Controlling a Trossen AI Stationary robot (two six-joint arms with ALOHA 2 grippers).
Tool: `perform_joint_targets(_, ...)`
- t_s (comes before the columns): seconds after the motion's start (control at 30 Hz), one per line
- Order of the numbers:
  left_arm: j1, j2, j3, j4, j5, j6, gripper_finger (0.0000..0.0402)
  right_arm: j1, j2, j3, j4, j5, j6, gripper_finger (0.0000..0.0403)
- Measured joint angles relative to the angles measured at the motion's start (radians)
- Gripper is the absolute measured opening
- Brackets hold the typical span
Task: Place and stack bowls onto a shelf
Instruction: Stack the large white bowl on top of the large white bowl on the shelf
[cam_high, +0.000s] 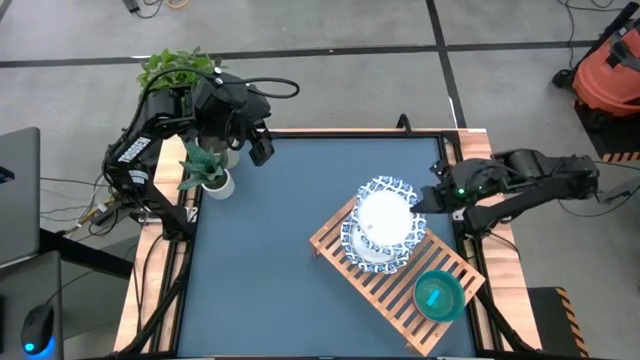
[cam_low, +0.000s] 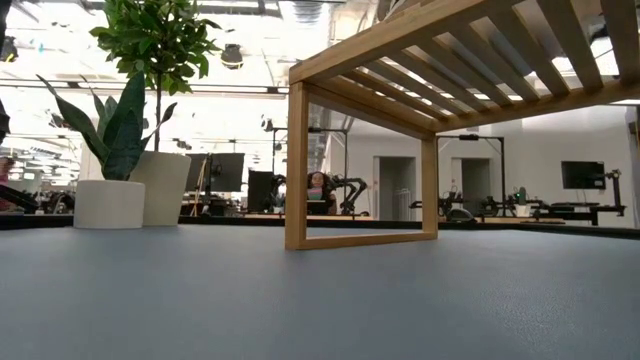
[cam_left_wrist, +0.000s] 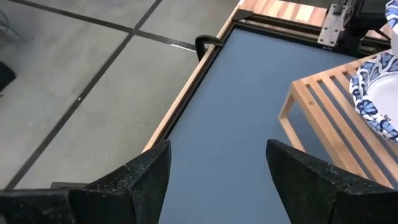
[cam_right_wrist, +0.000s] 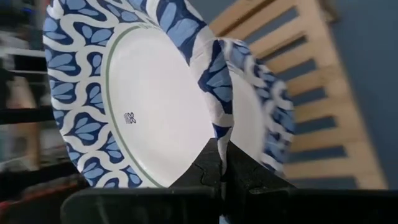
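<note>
Right wrist view is showing the right gripper (cam_right_wrist: 219, 163) pinching the rim of a white bowl with a blue patterned rim (cam_right_wrist: 143, 93), fingers clamped together on its edge, likely so it can be lowered onto the matching bowl (cam_high: 375, 245) already sitting on the shelf (cam_high: 385, 290). A teal bowl (cam_high: 438, 295) is resting at the shelf's near end. Over by the plant pot (cam_high: 215, 184), the left gripper (cam_left_wrist: 217, 180) is waiting with fingers apart, holding nothing.
</note>
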Motion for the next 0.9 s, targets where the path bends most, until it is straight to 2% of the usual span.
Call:
perform_joint_targets(0.13,0.0,0.0,0.0,0.0,0.0,-0.003,0.025,0.018,0.081,0.116,-0.155,0.007,-0.006,0.0021)
perform_joint_targets(0.33,0.0,0.0,0.0,0.0,0.0,-0.008,0.025,0.031,0.189,0.191,-0.194,-0.031,-0.06,0.0021)
perform_joint_targets(0.57,0.0,0.0,0.0,0.0,0.0,-0.01,0.025,0.013,0.248,0.203,-0.213,-0.057,-0.113,0.0021)
perform_joint_targets(0.9,0.0,0.0,0.0,0.0,0.0,-0.005,0.025,-0.016,0.25,0.203,-0.24,-0.074,-0.116,0.0031)
